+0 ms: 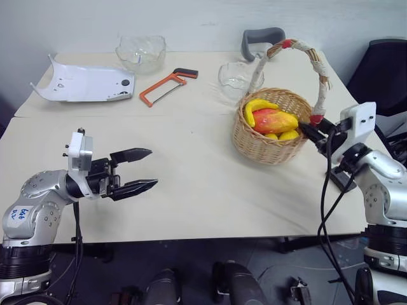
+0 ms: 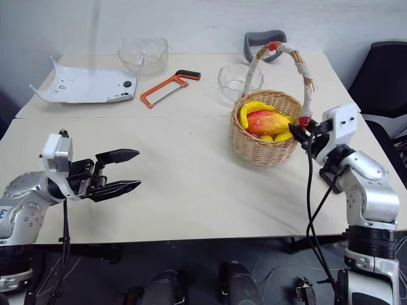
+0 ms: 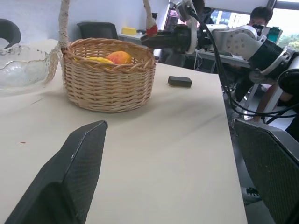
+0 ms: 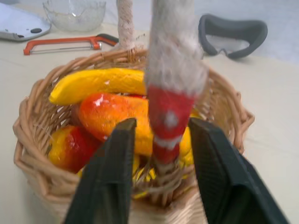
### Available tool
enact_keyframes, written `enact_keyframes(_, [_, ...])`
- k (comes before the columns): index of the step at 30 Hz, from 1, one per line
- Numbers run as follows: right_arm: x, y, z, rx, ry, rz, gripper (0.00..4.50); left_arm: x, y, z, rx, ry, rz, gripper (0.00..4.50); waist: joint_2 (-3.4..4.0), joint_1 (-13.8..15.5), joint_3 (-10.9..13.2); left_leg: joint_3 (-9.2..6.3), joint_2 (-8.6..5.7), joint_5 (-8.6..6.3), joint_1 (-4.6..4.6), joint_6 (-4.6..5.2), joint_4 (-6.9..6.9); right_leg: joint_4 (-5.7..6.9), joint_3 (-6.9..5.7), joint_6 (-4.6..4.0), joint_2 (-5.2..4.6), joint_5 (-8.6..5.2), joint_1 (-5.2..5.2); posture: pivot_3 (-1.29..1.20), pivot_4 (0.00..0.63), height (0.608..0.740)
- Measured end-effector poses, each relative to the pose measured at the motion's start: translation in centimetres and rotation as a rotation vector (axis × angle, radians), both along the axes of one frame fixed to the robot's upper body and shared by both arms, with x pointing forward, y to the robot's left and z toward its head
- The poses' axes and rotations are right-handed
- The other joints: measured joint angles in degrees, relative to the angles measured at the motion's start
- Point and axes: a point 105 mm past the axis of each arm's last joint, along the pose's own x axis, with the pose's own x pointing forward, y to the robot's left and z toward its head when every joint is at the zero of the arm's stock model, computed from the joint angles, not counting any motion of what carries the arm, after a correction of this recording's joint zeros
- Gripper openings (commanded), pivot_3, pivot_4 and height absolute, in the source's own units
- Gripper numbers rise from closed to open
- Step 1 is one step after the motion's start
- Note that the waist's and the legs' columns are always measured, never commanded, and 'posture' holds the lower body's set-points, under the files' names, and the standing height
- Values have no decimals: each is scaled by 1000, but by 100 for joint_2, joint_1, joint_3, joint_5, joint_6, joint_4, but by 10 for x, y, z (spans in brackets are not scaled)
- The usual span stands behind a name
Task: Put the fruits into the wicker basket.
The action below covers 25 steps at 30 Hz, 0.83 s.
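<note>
Writing — blue scrawl on left arm (image 1: 23,215) — cannot be read.

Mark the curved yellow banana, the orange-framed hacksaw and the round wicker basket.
Curved yellow banana (image 4: 96,85), right wrist view, mid-body.
Orange-framed hacksaw (image 1: 166,87), left eye view, orange frame.
Round wicker basket (image 1: 264,147), left eye view, front wall.

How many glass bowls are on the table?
2. One glass bowl sits at the far side of the table, between the white plastic panel and the orange hacksaw. The other glass bowl stands just behind the wicker basket.
</note>
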Motion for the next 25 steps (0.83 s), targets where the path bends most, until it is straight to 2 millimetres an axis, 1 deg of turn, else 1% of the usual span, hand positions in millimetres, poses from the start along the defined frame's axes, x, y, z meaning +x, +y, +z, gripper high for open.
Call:
enact_keyframes(3, [-7, -2, 2, -26, -24, 10, 3761, 2, 1, -1, 29, -22, 24, 4500, 0, 6, 0, 0, 0, 0, 0, 0, -1, -1, 0, 0, 0, 0, 0, 0, 150, 740])
enact_keyframes(5, [-15, -10, 7, -56, -43, 6, 4444, 5, 2, -4, 56, -24, 47, 4500, 0, 9, 0, -1, -1, 0, 0, 0, -2, -3, -1, 1, 0, 0, 0, 0, 150, 740])
enact_keyframes(8, [-37, -24, 12, -115, -40, 58, 4476, 7, 8, -10, 121, -56, 101, 4500, 0, 15, 0, -1, 0, -9, 1, 14, -5, -8, -3, 1, 1, 0, 3, 0, 150, 740])
enact_keyframes(11, [-57, -34, 12, -190, -13, 136, 4476, 9, 28, -31, 229, -63, 207, 4500, 0, -11, 0, 3, 3, -15, 6, 22, -3, -10, -3, 1, 4, 0, 6, 0, 150, 740])
enact_keyframes(12, [-64, -34, 9, -200, 2, 173, 4476, 9, 34, -39, 262, -67, 238, 4500, 0, -18, 0, 4, 4, -16, 9, 21, -4, -10, -4, 0, 5, 0, 7, 0, 150, 740])
enact_keyframes(14, [-78, -31, -6, -233, 54, 263, 4476, 5, 49, -57, 330, -66, 305, 4500, 0, -28, 0, 3, 10, -18, 13, 17, -6, -11, -4, 0, 11, 0, 9, 0, 150, 740])
enact_keyframes(15, [-84, -26, -17, -260, 76, 320, 4476, 3, 56, -66, 362, -72, 340, 4500, 0, -20, 0, 2, 13, -19, 11, 17, -5, -12, -5, 0, 12, 0, 8, 0, 150, 740])
enact_keyframes(17, [-88, -8, -37, -295, 77, 426, 4476, 0, 64, -76, 398, -87, 391, 4500, -1, -14, 0, 2, 15, -19, 11, 16, -2, -11, -5, -2, 12, 1, 9, 0, 150, 740])
enact_keyframes(20, [-93, 34, -67, -326, 28, 631, 4476, -2, 61, -85, 405, -120, 436, 4500, -1, 6, 0, 1, 14, -16, 10, 19, -1, -12, -4, -3, 10, 2, 10, 0, 150, 740])
enact_keyframes(23, [-93, 61, -87, -335, -22, 744, 4476, -7, 54, -94, 404, -114, 439, 4500, 0, 6, 0, 2, 13, -17, 8, 18, 0, -11, -4, -4, 9, 2, 9, 0, 150, 740])
enact_keyframes(25, [-88, 73, -92, -340, -56, 774, 4476, -8, 49, -97, 405, -119, 437, 4500, 0, 6, 0, 3, 13, -17, 9, 18, 1, -9, -5, -4, 9, 3, 9, 0, 150, 740])
